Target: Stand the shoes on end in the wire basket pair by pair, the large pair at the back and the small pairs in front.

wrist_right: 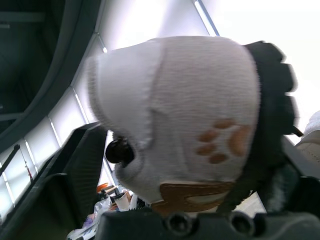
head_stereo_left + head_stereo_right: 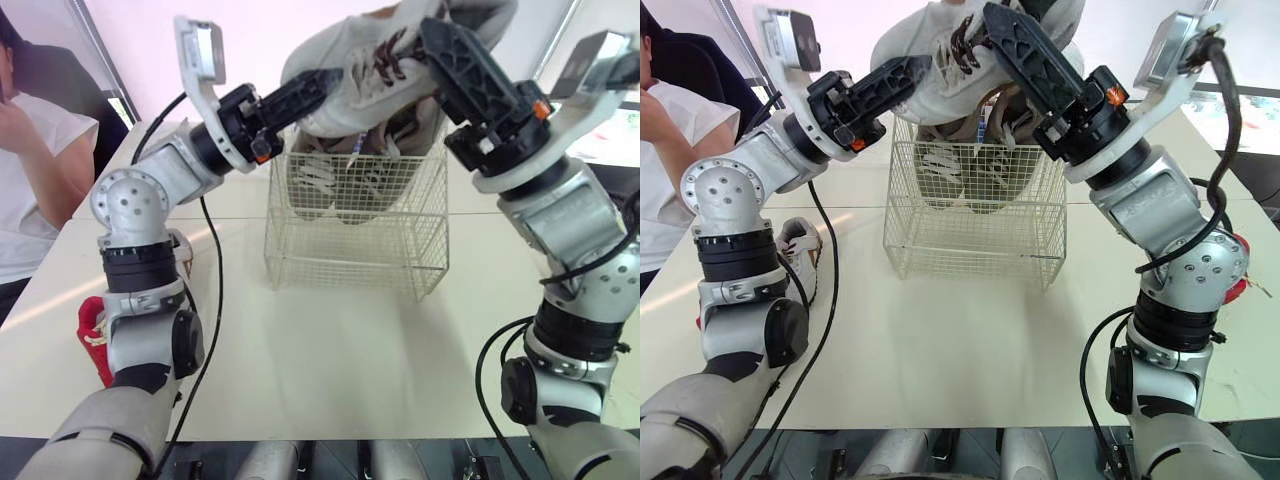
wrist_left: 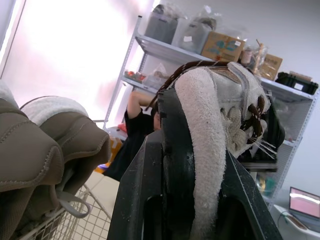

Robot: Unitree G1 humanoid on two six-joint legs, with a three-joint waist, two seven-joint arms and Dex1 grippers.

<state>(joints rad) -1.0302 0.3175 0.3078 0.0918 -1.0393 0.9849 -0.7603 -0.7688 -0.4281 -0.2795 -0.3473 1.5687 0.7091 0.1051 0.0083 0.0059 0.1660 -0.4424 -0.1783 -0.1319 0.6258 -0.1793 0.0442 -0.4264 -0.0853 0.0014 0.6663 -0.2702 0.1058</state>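
Wide pale counter (image 2: 330, 350), and at its far middle stands the wire basket (image 2: 352, 252), with grey-brown shoes (image 2: 330, 185) already upright inside and their collars poking above the rim. Right over the basket hangs the small white sneaker (image 2: 350, 60) (brown laces, easy to spot), carried clear of the wire by the left arm. The left jaws are clenched on the sneaker's edge at one end, and the right jaws are closing over its laced top. Down on the counter beside the left arm lies a small white shoe (image 2: 798, 245).
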